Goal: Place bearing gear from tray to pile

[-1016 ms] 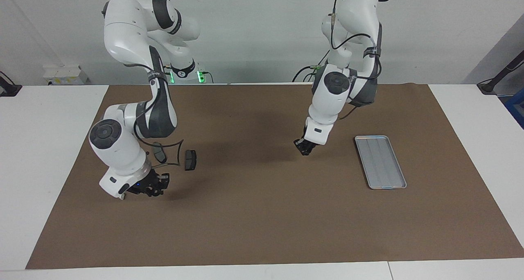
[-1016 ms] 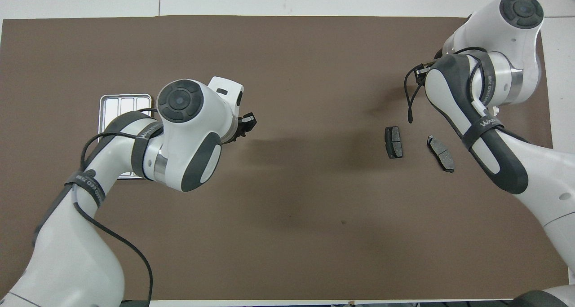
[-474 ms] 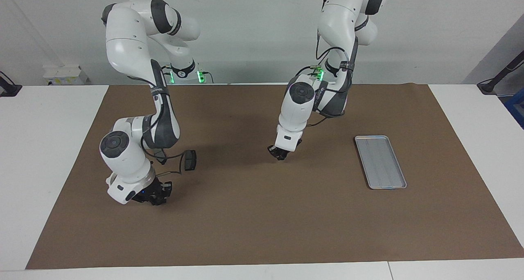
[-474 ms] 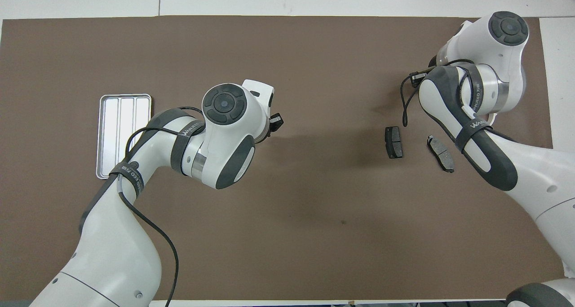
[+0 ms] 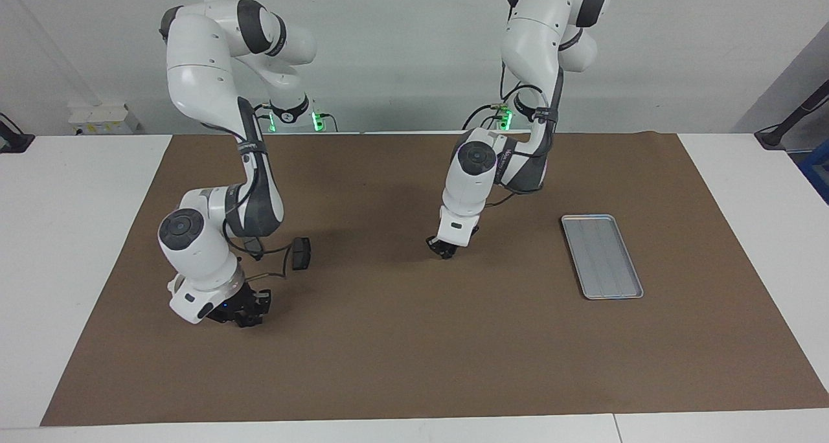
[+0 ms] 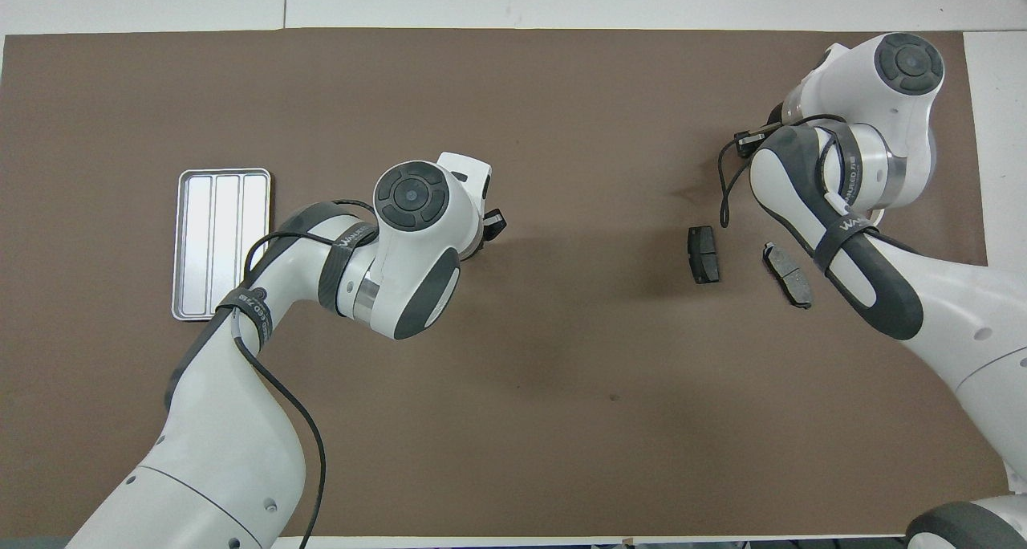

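The silver tray (image 5: pixel 602 256) lies on the brown mat toward the left arm's end, and shows in the overhead view (image 6: pixel 221 244) with nothing in it. No bearing gear is visible anywhere. My left gripper (image 5: pixel 445 249) hangs low over the middle of the mat, its tip showing in the overhead view (image 6: pixel 493 226). One dark brake pad (image 5: pixel 300 253) (image 6: pixel 704 254) lies toward the right arm's end. A second pad (image 6: pixel 788 274) lies beside it. My right gripper (image 5: pixel 249 313) is low over the mat near the pads. The white bracket is hidden.
The brown mat (image 5: pixel 414 352) covers most of the white table (image 5: pixel 71 236). The right arm's forearm (image 6: pixel 834 228) and its black cable (image 6: pixel 726 188) hang over the area by the pads.
My left gripper has moved a little further from the tray and come lower. My right gripper has shifted slightly. The pads and tray have not moved.
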Robot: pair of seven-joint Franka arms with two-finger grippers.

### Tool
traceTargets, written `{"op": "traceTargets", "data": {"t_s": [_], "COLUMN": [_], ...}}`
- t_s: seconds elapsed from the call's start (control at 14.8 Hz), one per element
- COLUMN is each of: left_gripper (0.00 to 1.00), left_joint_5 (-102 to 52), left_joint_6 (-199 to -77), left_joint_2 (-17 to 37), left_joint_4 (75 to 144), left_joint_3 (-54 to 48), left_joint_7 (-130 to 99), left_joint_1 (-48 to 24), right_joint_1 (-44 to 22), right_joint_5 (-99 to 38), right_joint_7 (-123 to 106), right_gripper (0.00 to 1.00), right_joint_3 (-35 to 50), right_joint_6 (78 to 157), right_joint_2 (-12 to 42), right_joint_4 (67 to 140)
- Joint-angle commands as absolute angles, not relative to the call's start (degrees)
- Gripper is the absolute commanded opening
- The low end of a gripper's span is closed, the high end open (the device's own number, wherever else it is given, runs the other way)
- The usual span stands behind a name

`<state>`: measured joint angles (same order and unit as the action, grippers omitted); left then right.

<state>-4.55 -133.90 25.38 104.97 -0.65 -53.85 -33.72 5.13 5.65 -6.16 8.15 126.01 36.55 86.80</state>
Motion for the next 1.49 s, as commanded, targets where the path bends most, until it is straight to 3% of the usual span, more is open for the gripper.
{"op": "traceTargets", "data": {"t_s": [0.0, 0.07, 0.27, 0.47, 0.88, 1.02, 1.15, 1.42], "left_gripper": [0.56, 1.0, 1.0, 1.0, 1.0, 1.0, 1.0, 1.0], "left_joint_5": [-3.8, -3.7, -2.2, -2.1, -2.1, -2.1, -2.2, -2.4], "left_joint_6": [-134.7, -133.3, -122.3, -116.1, -100.3, -94.0, -89.1, -88.7], "left_joint_2": [24.3, 24.3, 23.4, 13.4, 3.6, 0.1, -0.4, -1.7], "left_joint_4": [107.3, 106.3, 98.2, 100.0, 97.6, 97.6, 97.6, 98.0], "left_joint_3": [0.1, 0.2, 2.3, 3.2, 3.2, 3.1, 4.0, 4.1], "left_joint_7": [-54.6, -54.5, -54.0, -47.6, -33.1, -26.5, -19.8, -19.4], "left_joint_1": [-34.4, -33.9, -31.6, -25.1, -13.9, -9.7, -8.8, -7.6], "right_joint_1": [2.2, 0.5, -4.5, -11.4, -19.8, -23.4, -27.1, -30.1], "right_joint_5": [5.8, 5.7, 4.7, 4.5, 3.2, 4.3, 6.2, 9.7], "right_joint_7": [-0.6, 1.8, 13.3, 29.7, 52.7, 60.2, 67.1, 72.4], "right_gripper": [1.0, 1.0, 1.0, 1.0, 1.0, 1.0, 1.0, 1.0], "right_joint_3": [8.6, 8.6, 8.9, 9.1, 12.7, 12.6, 12.3, 12.4], "right_joint_6": [119.2, 117.3, 112.2, 110.4, 114.1, 114.6, 114.5, 116.4], "right_joint_2": [31.3, 29.6, 25.7, 24.2, 24.7, 27.3, 33.2, 40.4], "right_joint_4": [86.8, 86.7, 86.7, 86.5, 86.4, 86.2, 80.5, 75.3]}}
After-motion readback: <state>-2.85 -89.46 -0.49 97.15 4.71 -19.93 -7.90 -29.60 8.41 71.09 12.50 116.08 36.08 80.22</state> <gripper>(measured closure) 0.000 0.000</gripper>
